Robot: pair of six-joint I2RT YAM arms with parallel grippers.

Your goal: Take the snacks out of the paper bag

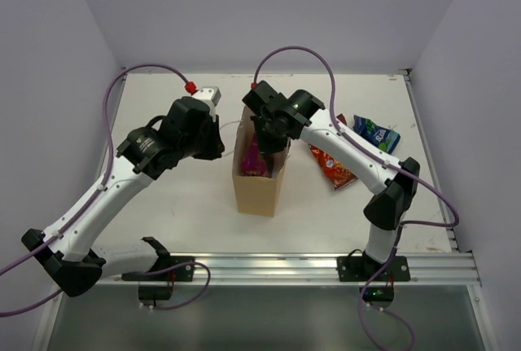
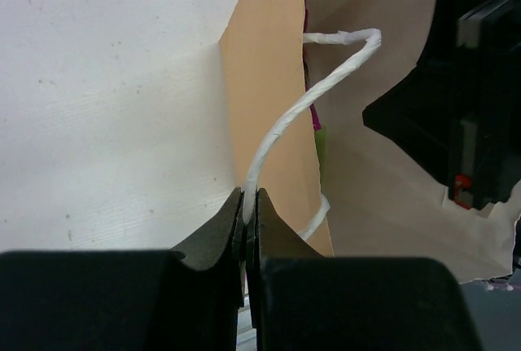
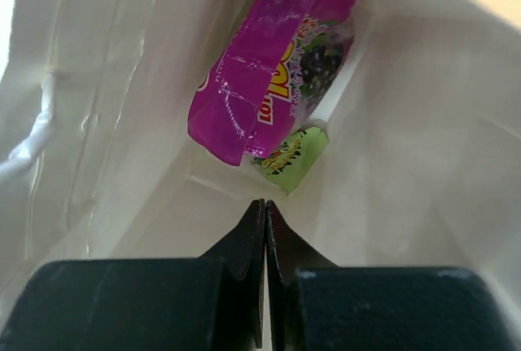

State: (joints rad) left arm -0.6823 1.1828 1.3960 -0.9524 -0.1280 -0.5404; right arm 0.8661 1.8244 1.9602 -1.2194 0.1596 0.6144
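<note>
The tan paper bag (image 1: 259,186) stands upright mid-table. My left gripper (image 1: 220,144) is at its left rim, shut on the bag's white cord handle (image 2: 309,107), which is pinched between the jaws (image 2: 250,198). My right gripper (image 1: 265,144) points down into the bag's mouth. It is shut (image 3: 265,204) with nothing between its fingers, just short of the snacks inside. Those are a magenta packet (image 3: 260,66) leaning on the bag's far wall and a small green packet (image 3: 295,158) under it. A red-orange chip bag (image 1: 332,168) and a blue packet (image 1: 376,133) lie on the table to the right.
The bag's pale inner walls (image 3: 122,82) close in around my right gripper. White walls border the table on the left, back and right. A metal rail (image 1: 285,268) carrying both arm bases runs along the near edge.
</note>
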